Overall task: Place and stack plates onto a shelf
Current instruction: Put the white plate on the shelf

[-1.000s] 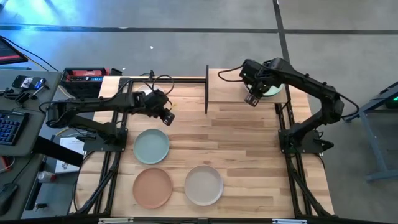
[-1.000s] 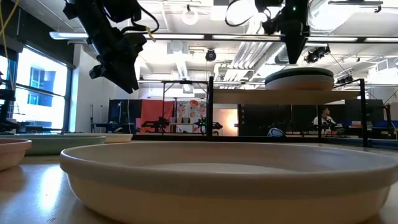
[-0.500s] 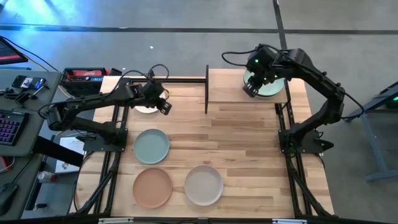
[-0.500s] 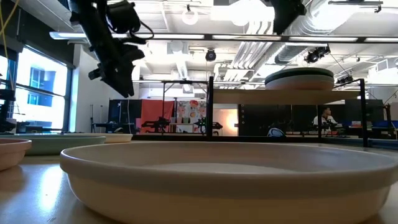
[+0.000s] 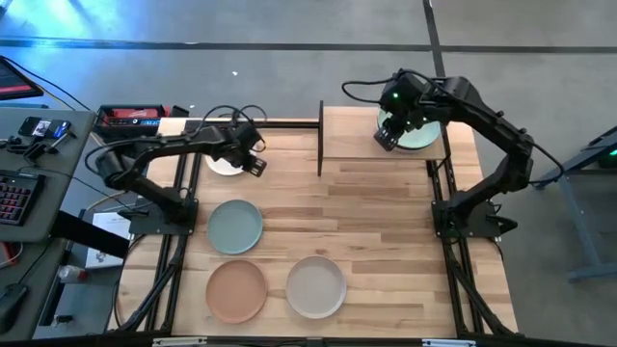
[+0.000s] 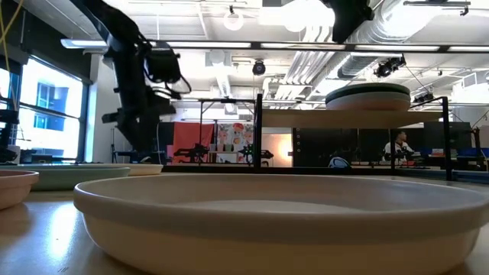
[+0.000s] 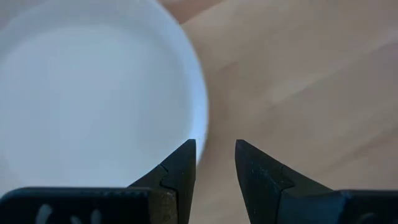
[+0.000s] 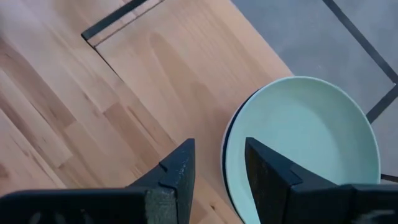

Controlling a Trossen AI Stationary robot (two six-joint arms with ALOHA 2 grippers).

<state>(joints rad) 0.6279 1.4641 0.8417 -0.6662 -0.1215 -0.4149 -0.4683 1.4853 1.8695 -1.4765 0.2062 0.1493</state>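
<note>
While my left end effector (image 7: 211, 163) hangs with fingers spread over the rim of the round matte white plate (image 5: 226, 162), I judge this plate stiff, light and somewhat slippery, so its rim is the place to pinch. On the small light-wood shelf (image 5: 349, 135), right of it, mint green plate (image 8: 305, 140) tops a stack; my right end effector (image 5: 383, 141), spread and empty, hovers beside.

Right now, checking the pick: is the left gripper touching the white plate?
Cannot tell: left wrist view shows left gripper open astride white plate rim.
</note>
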